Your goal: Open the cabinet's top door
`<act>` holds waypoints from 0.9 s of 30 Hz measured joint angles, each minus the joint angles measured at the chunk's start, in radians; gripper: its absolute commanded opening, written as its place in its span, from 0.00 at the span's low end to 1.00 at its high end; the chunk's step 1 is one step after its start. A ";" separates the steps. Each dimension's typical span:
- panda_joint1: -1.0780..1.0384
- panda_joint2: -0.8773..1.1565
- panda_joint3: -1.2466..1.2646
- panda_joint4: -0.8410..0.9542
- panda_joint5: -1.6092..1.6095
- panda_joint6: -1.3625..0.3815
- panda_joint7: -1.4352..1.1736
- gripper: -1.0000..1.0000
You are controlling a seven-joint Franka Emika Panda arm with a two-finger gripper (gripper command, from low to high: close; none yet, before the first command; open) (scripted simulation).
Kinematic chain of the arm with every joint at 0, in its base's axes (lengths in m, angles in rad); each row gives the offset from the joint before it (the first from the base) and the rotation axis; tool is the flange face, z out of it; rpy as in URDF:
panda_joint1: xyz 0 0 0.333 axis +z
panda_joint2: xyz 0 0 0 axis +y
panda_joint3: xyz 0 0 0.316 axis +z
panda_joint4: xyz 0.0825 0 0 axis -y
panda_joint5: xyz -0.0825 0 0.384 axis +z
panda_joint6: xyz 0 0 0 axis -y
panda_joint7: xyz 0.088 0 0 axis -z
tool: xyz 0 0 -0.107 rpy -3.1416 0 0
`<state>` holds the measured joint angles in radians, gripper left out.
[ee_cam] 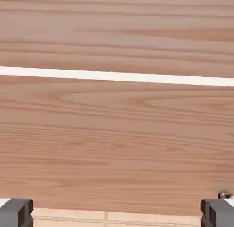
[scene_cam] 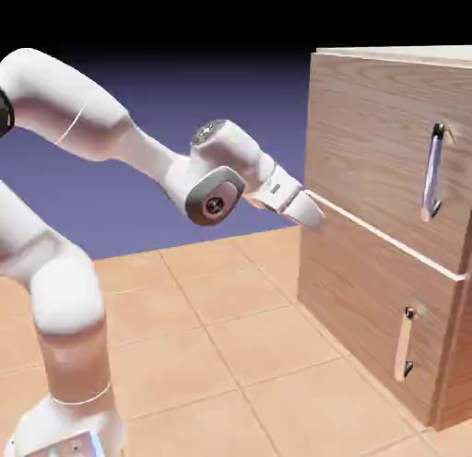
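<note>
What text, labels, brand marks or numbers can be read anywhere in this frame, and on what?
None. The cabinet, its top door and both silver handles carry only wood grain and bare metal. The white arm and its gripper show no legible mark. The hand view shows only wood and a white seam.

no writing, labels, brand marks, numbers or signs can be read in either view. the cabinet [scene_cam: 387, 225] carries only bare wood grain and a pale seam between its panels, the arm [scene_cam: 83, 123] is plain white, and the tiled floor [scene_cam: 221, 345] bears no marks. the hand view is filled with the same unlettered wood.
</note>
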<state>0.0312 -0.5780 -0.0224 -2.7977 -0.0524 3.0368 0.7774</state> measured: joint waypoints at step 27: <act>0.430 -0.180 -0.500 0.275 -1.174 -0.004 0.816 1.00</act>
<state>0.4612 -0.7578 -0.5228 -2.5229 -1.2267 3.0325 1.5935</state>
